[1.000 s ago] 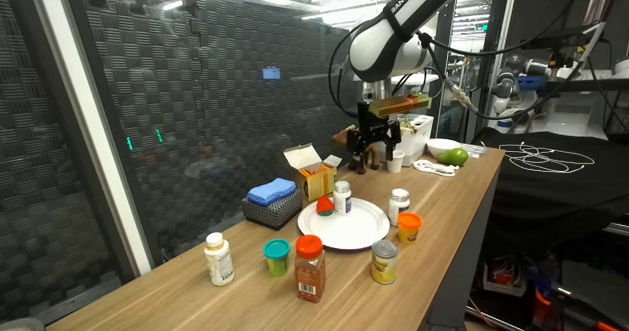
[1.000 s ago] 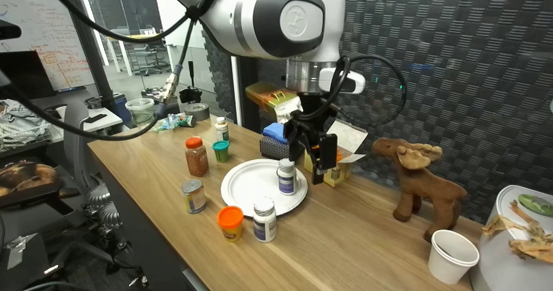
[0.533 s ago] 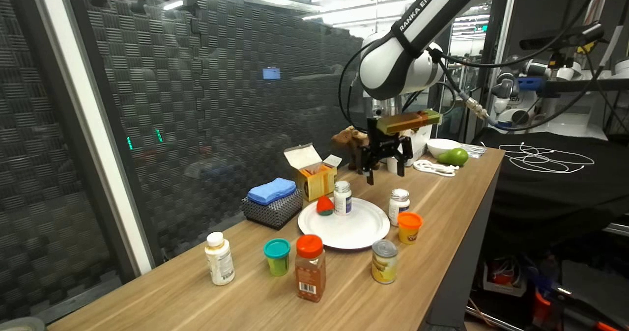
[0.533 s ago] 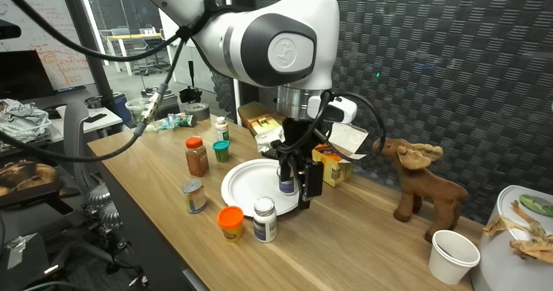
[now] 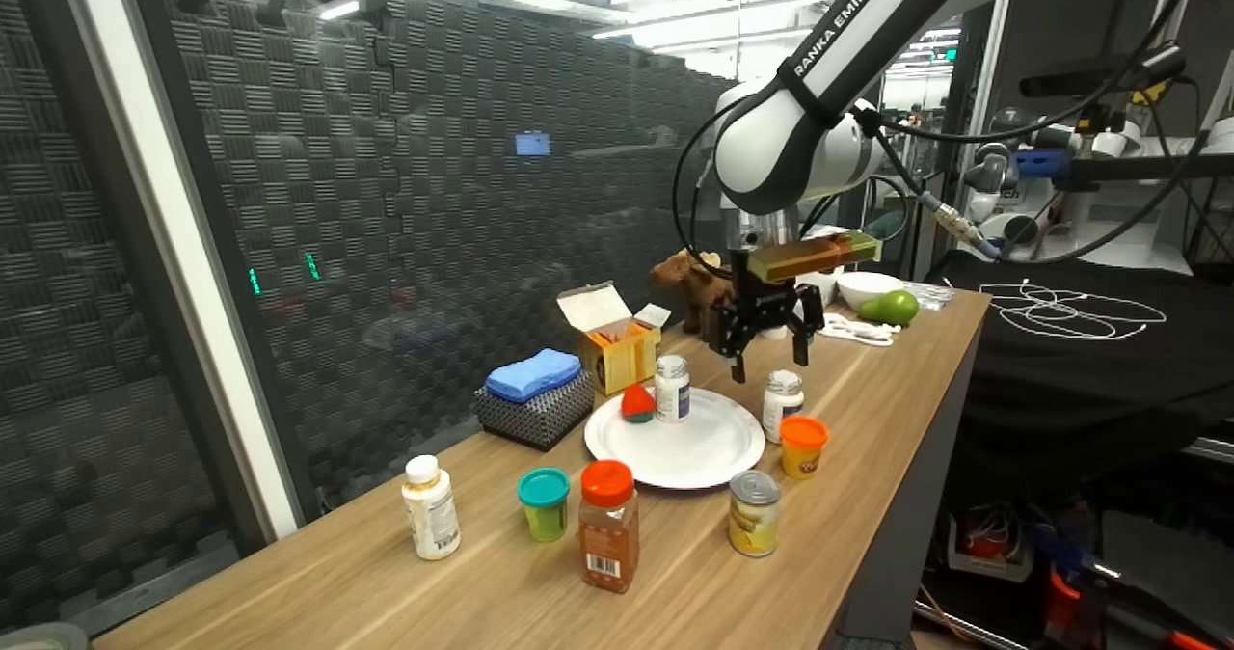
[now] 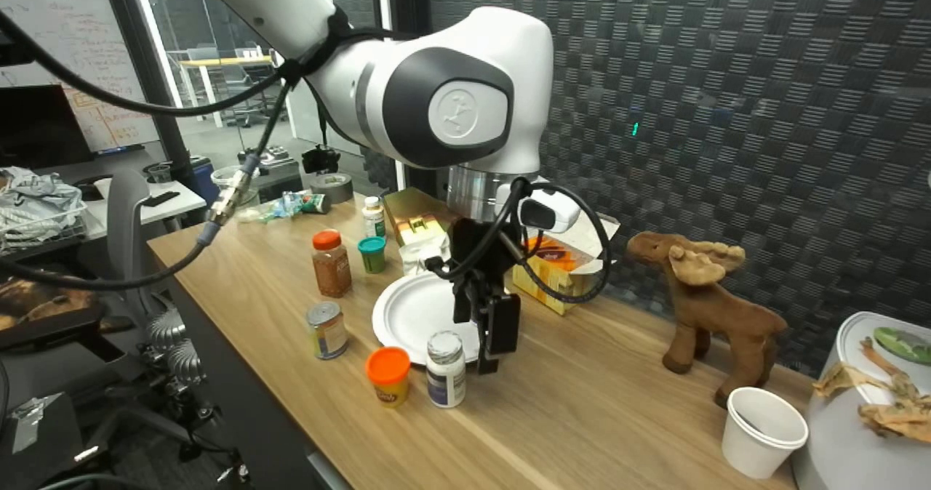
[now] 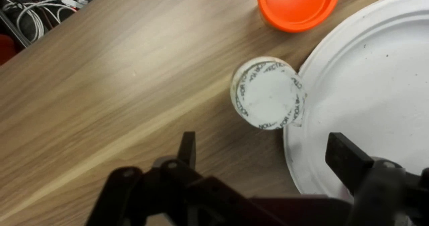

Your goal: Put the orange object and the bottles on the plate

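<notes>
Fingers [image 7: 346, 158] hang spread wide and free above the table [image 5: 386, 602]. On it lies the plate [image 5: 694, 462], holding a white bottle [image 5: 671, 394]; another bottle [image 5: 782, 409] stands just beside the plate, with the orange tub [image 5: 803, 449] near both.

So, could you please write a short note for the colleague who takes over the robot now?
Tool: open, holding nothing, near the second white bottle.
Done: one white bottle stands on the plate.
Left, all on the table: second white bottle and orange-lidded tub, close to the plate; red-capped bottle; white-capped bottle, farthest from the plate; also green tub and can, if they count as bottles.
</notes>
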Robot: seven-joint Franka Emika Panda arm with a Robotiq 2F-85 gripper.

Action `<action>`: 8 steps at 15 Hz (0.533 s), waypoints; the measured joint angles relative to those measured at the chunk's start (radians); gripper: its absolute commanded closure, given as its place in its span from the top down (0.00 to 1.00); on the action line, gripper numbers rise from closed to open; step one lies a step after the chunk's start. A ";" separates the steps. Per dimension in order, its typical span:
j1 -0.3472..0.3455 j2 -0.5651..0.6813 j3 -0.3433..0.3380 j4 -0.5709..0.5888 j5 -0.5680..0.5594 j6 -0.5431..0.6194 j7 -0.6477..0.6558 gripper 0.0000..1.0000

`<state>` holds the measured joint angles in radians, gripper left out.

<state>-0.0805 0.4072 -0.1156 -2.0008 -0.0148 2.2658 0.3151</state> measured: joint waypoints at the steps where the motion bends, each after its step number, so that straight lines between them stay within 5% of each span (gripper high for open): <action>1: 0.000 -0.003 0.000 -0.008 0.000 0.000 0.000 1.00; 5: 0.001 -0.010 0.000 -0.033 0.000 0.000 0.000 1.00; 6: 0.001 -0.012 0.001 -0.039 0.000 0.000 0.000 0.94; 8: 0.003 -0.016 0.002 -0.050 0.000 0.000 0.000 0.66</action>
<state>-0.0777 0.3914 -0.1138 -2.0507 -0.0148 2.2660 0.3151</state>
